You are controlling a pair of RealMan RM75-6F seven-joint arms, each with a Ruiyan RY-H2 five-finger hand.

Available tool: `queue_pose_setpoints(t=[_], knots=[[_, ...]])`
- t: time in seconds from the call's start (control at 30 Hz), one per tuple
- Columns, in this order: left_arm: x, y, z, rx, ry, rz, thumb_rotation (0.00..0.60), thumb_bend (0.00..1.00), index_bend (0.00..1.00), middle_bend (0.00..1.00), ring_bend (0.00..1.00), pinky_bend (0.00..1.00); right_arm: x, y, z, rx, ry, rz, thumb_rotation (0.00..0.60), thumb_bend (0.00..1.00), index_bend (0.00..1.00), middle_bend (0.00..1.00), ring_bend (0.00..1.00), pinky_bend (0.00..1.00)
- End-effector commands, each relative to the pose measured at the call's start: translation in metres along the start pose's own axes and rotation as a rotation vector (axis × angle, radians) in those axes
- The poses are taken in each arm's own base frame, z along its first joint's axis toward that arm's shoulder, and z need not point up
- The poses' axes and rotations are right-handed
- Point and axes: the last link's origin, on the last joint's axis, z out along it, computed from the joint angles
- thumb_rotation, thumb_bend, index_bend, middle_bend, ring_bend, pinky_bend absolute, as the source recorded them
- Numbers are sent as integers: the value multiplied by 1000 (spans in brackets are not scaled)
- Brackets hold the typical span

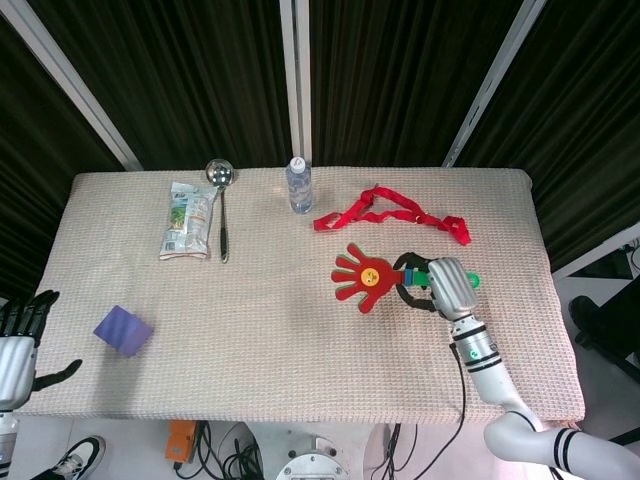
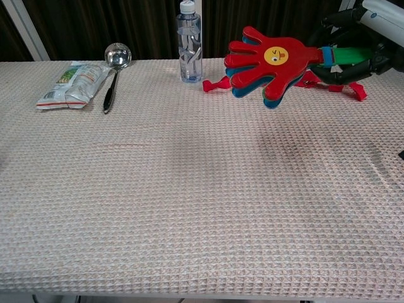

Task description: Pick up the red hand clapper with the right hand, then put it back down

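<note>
The red hand clapper (image 1: 362, 277) (image 2: 270, 59), with a yellow face and blue and green layers under it, hangs flat above the right part of the table, fingers pointing left. My right hand (image 1: 436, 284) (image 2: 360, 44) grips its green handle from the right. Its shadow falls on the cloth below in the chest view. My left hand (image 1: 22, 325) hangs off the table's left edge, fingers spread, holding nothing.
A red strap (image 1: 390, 211) (image 2: 214, 83) lies just behind the clapper. A water bottle (image 1: 299, 185) (image 2: 190, 43) stands at the back centre. A ladle (image 1: 221, 207) and a snack packet (image 1: 188, 220) lie back left. A purple block (image 1: 124, 329) sits front left.
</note>
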Motion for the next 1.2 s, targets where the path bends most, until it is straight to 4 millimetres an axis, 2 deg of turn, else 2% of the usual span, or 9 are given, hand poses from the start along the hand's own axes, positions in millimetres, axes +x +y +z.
queue_pose_setpoints(t=[0.03, 0.3, 0.37, 0.43, 0.5, 0.53, 0.67, 0.83, 1.2], knots=[[-1, 0, 0, -1, -2, -2, 600, 90, 76, 67, 0, 41, -35, 1, 5, -98, -50, 139, 600, 352, 857, 689, 703, 977], [-2, -2, 0, 5, -9, -2, 600, 90, 76, 67, 0, 41, -61, -11, 19, -115, -94, 121, 600, 326, 795, 637, 628, 956], [-2, -3, 0, 7, -10, -4, 600, 90, 76, 67, 0, 41, -68, -10, 20, -133, -137, 93, 600, 293, 616, 494, 404, 757], [-3, -4, -1, 9, -13, -5, 600, 90, 76, 67, 0, 41, -71, -9, 20, -144, -209, 33, 600, 214, 329, 246, 130, 399], [-3, -5, -1, 11, -14, -5, 600, 90, 76, 67, 0, 41, -68, -7, 21, -151, -236, -19, 600, 127, 73, 48, 6, 93], [-3, -5, -1, 12, -13, -6, 600, 90, 76, 67, 0, 41, -65, -7, 21, -155, -225, -37, 600, 96, 13, 7, 0, 18], [-3, -5, -2, 10, -11, -9, 600, 90, 76, 67, 0, 41, -53, -5, 19, -173, -157, -62, 600, 55, 0, 0, 0, 0], [-1, -6, -4, 14, -6, -9, 600, 90, 76, 67, 0, 41, -22, 5, -7, -197, -112, -90, 600, 67, 0, 0, 0, 0], [2, -3, -4, 13, 5, -7, 600, 91, 76, 67, 0, 41, 71, 81, -145, -391, 71, -443, 600, 124, 0, 0, 0, 0]])
